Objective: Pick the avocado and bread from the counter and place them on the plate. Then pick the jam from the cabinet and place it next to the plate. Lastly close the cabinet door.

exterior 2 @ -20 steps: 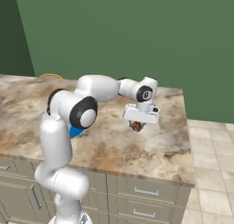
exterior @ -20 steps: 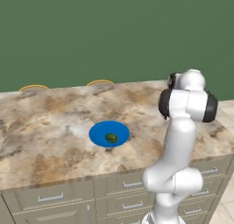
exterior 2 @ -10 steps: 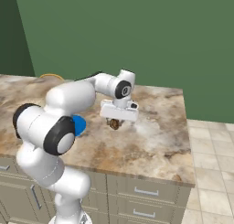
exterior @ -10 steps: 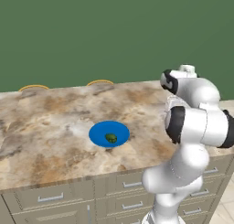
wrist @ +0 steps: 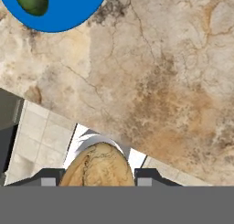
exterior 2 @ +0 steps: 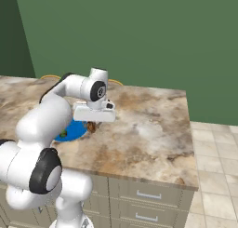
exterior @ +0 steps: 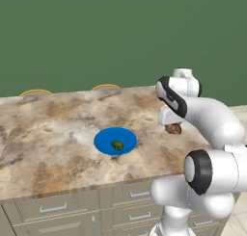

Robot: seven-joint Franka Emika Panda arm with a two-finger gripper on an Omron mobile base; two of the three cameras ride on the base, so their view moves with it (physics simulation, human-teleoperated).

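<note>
Bread: one, clamped in end effector | avocado: one, on plate | plate: one

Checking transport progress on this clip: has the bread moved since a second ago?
Yes. Held in the end effector, the bread has travelled leftward over the counter in the right base view, from near its right end to just beside the plate.
</note>
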